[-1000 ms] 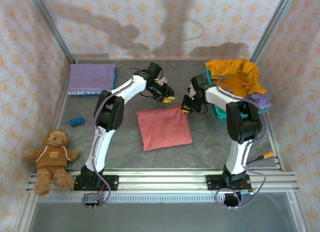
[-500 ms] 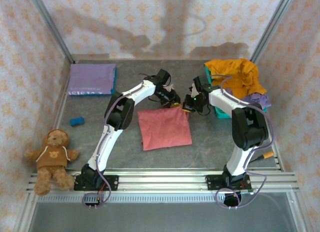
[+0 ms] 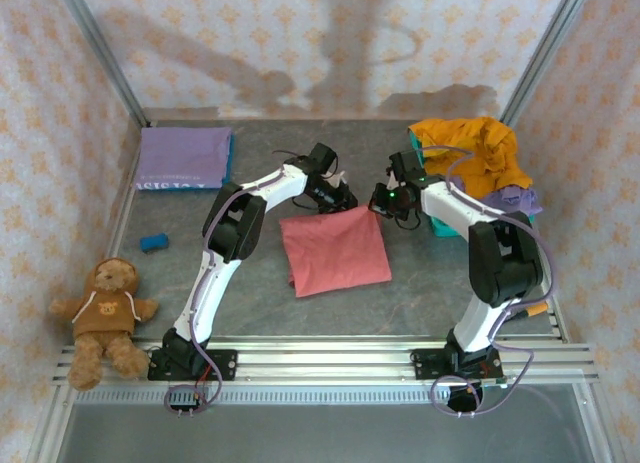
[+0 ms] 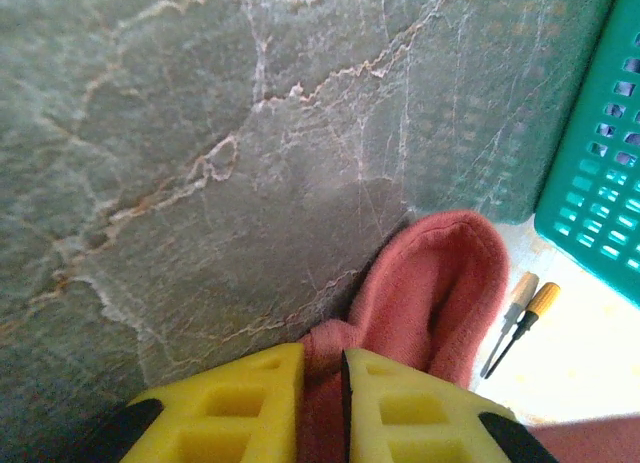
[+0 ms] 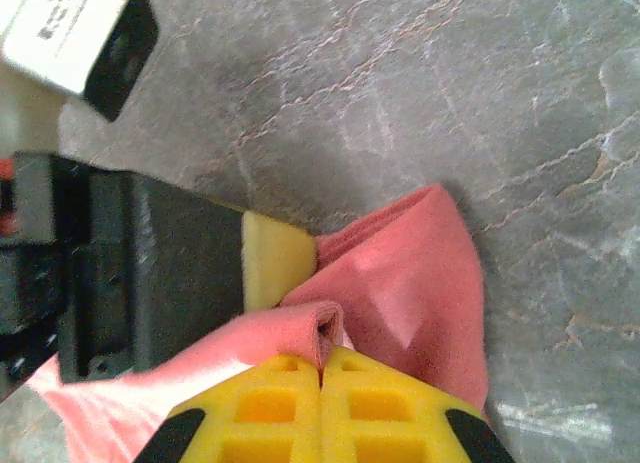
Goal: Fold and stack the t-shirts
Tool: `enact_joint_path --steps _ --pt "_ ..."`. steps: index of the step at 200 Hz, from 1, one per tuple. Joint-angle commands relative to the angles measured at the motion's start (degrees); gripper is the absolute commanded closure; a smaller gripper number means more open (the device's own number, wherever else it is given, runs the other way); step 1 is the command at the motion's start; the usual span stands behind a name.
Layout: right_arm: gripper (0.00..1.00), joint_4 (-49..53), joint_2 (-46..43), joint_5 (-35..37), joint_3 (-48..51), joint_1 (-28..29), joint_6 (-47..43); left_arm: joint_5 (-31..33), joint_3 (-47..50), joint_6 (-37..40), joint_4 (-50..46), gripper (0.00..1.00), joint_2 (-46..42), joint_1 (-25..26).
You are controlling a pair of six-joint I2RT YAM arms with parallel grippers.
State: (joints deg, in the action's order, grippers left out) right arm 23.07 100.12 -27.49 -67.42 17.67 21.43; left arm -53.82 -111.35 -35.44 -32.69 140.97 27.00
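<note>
**Both sets of fingers clamped on top edge of red shirt**

Left of frame: one lavender t-shirt [image 3: 184, 156] lies folded flat in the upper left corner of the counter [image 3: 250, 313]. I judge this to be the base of your stack. One teddy bear [image 3: 103, 313] sits at lower left, with one small blue object [image 3: 153, 242] above it. Neither concerns the task.

Centre: your left fingers [image 4: 285, 373] are closed on the top edge of the dusty red t-shirt [image 3: 335, 250], with cloth pinched in the slit between them. Your right fingers [image 5: 300, 378], just beside, are shut tight on a ridge of the same shirt at its upper right corner. I judge that this paired hold lets you lift or drag the folded shirt evenly.

Right: one teal basket [image 3: 437, 221] carries one mustard orange t-shirt [image 3: 470, 153], heaped unfolded. A second lavender t-shirt [image 3: 520, 198] shows at its right rim.

Count: four shirts, one stacked.
</note>
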Motion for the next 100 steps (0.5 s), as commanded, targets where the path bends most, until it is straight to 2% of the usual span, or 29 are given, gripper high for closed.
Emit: enact_joint_path --steps 1,40,75,100 --pt "1.00 -2.79 3.04 5.56 -2.38 -0.31 0.67 1.09 3.30 0.82 -7.68 0.80 0.37 0.75" --pt "1.00 -2.53 8.72 8.17 -5.14 -0.55 0.78 0.74 3.29 0.81 -7.38 0.80 0.41 0.68" --pt "1.00 -0.61 11.61 9.21 -5.62 -0.60 1.38 2.32 0.61 2.78 -10.90 0.80 -0.29 -0.23" --pt "1.00 0.90 12.54 8.59 -5.18 -0.59 0.46 4.81 -3.00 3.16 -12.86 0.70 -2.43 -2.61"
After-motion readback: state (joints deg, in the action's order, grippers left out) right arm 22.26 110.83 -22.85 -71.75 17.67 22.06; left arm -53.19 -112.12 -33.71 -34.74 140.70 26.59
